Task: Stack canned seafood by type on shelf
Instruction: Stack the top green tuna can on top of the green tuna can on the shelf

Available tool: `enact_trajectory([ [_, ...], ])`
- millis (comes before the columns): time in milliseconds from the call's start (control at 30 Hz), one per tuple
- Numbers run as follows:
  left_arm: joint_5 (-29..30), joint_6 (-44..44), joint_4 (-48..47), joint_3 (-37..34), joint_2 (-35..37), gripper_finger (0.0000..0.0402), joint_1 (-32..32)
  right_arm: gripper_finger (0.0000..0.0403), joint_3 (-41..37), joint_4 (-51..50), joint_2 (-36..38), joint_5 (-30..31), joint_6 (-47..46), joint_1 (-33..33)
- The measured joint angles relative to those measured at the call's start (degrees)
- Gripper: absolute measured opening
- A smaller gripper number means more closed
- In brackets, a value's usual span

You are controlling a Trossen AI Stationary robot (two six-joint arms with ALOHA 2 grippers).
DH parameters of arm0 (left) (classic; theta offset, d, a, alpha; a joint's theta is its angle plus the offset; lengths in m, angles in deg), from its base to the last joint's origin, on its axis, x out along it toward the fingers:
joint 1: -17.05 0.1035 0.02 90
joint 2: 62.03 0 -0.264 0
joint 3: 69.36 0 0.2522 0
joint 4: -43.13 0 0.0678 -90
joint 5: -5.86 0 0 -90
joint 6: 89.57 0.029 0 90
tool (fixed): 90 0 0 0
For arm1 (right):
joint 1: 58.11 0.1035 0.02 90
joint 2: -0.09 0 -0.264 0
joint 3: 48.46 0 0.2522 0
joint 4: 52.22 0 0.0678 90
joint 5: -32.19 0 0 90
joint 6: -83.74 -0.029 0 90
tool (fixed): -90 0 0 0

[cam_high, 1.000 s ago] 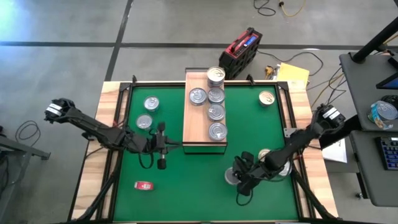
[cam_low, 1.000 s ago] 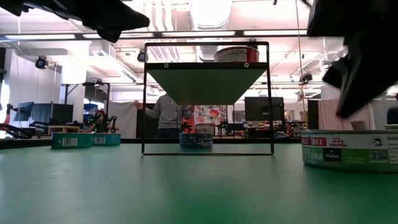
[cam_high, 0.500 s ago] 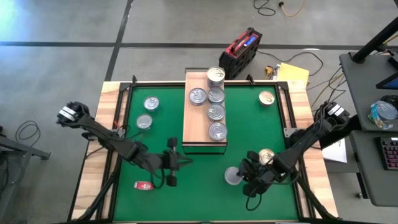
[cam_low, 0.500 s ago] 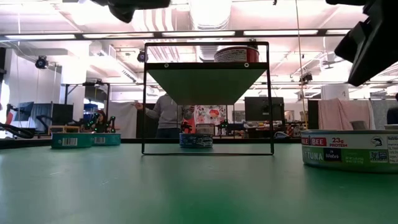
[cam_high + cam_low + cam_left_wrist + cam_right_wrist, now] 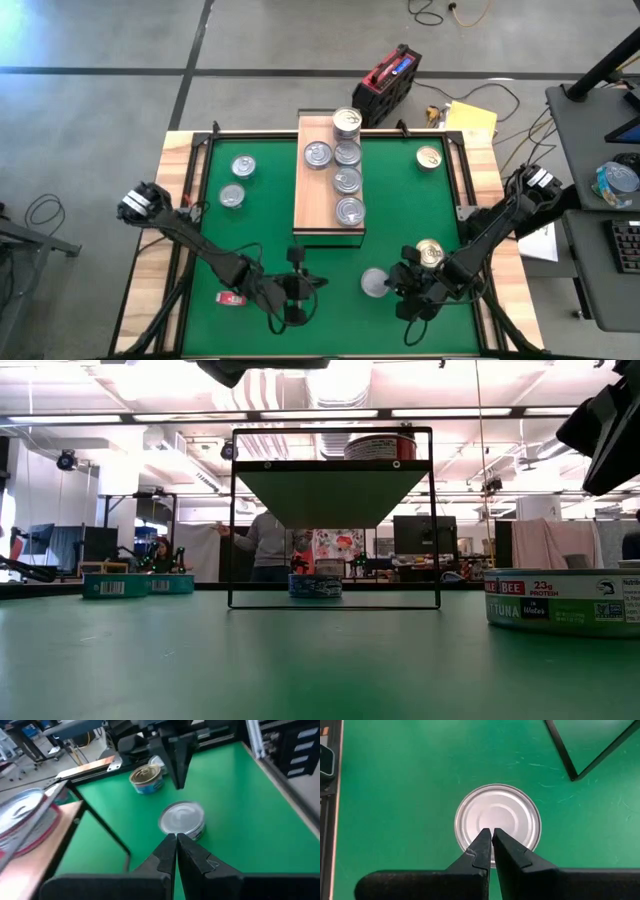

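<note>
Both the left gripper [image 5: 303, 287] and right gripper [image 5: 405, 290] are held closed, empty, flanking a silver-lidded tin [image 5: 375, 283] near the mat's [image 5: 330, 330] front edge.

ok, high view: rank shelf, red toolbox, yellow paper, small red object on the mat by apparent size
1. shelf, clearly largest.
2. red toolbox.
3. yellow paper, clearly smaller than the toolbox.
4. small red object, smallest.
</note>
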Motion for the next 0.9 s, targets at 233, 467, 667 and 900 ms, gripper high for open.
enact_trajectory([
  [233, 0.0, -4.3, 0.0, 3.0, -5.3, 0.0000, -1.0, 0.0012, -0.7, 0.0, 0.0, 2.7, -3.2, 0.0],
  [467, -0.3, -5.2, 1.4, 7.9, -13.8, 0.0000, -1.0, 0.0012, -4.3, -0.1, -0.4, 8.9, -10.2, 0.0],
  [667, -0.1, -4.5, 1.2, 13.7, -21.0, 0.0000, -0.9, 0.0012, -6.0, -0.2, -1.1, 9.0, -13.9, 0.1],
  [900, 0.0, -5.0, 1.5, 15.7, -23.8, 0.0000, 0.1, 0.0012, -6.4, -0.2, -1.1, 9.2, -11.1, 0.1],
])
